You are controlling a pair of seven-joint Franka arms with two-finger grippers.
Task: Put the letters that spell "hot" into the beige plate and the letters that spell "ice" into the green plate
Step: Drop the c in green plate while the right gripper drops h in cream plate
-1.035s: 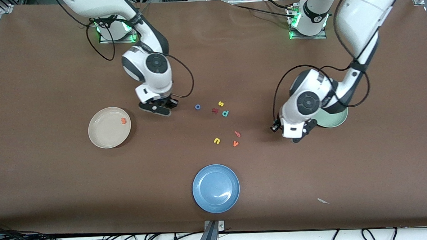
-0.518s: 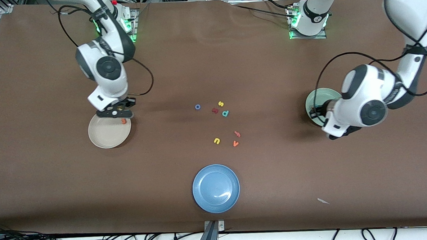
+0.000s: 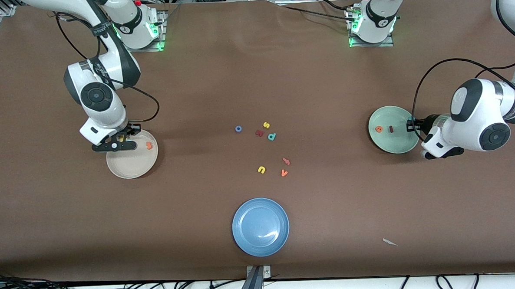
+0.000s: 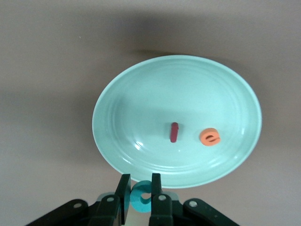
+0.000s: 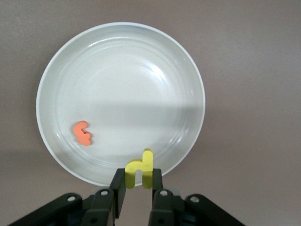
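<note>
The right gripper (image 5: pixel 134 190) pinches the yellow h (image 5: pixel 140 169) over the beige plate (image 5: pixel 61 70) rim, the orange t (image 5: pixel 82 133) lying inside. The left gripper (image 4: pixel 139 200), half hidden in the front view, clamps the teal c (image 4: pixel 141 196) at the green plate (image 4: pixel 141 99) edge, beside the dark red i (image 4: pixel 174 132) and orange e (image 4: pixel 210 137). The blue o (image 3: pixel 238 129) lies mid-counter.

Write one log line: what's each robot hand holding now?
left gripper: shut on teal c, at green plate rim | right gripper: shut on yellow h, at beige plate rim
</note>
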